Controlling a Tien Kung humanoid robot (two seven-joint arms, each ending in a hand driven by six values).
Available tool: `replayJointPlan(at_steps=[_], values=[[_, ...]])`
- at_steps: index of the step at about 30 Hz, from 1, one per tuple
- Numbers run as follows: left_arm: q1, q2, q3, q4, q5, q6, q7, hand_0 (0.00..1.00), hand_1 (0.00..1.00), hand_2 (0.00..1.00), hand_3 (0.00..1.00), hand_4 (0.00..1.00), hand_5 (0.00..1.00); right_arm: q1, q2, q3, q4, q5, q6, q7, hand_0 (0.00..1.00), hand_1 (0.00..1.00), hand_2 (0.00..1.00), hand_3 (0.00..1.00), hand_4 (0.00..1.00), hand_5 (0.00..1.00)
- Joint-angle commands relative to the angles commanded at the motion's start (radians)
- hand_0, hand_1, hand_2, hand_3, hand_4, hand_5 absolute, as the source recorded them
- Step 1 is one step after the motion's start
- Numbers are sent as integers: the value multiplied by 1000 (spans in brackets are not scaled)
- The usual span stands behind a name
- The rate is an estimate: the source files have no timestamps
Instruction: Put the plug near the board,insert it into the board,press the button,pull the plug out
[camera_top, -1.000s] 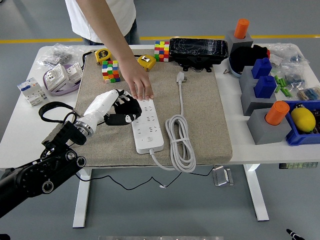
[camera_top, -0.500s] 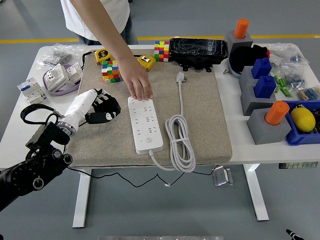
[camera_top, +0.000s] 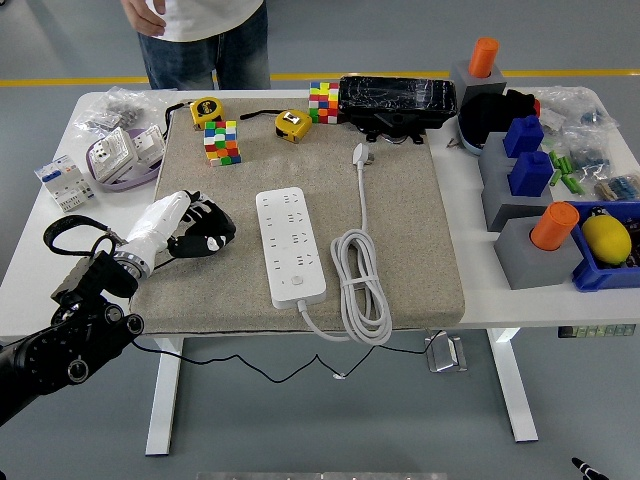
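The left hand (camera_top: 200, 230) hovers low over the left part of the beige mat (camera_top: 420, 250), its black fingers (camera_top: 218, 232) loosely curled and pointing right toward the power strip, with nothing in their grasp. Its white wrist cover slants down-left into the black arm, which enters from the lower left corner; the arm's base is cut off by the picture's edge. The white power strip (camera_top: 291, 247) lies lengthwise on the mat just right of the hand, apart from the fingers. Its cable (camera_top: 361, 290) coils in loops to the right of the strip and runs up to the white plug (camera_top: 361, 154), which lies unplugged on the mat near its far edge, well apart from the sockets. The strip's button is too small to read clearly. At the top, a person (camera_top: 200, 35) stands behind the table, only torso and legs in view.
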Motion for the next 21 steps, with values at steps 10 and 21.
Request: replayJointPlan(at_steps=[10,21], values=[[8,2,-19,-20,22,-7,19,679,717,723,748,967,398,1,0,2,0,0,0,0,610,637,641,552,951,483],[68,10,-161,-160,-111,13,-68,706,764,772,782,998,640,3,0,-6,-1,1,0,0,611,637,642,551,951,483]])
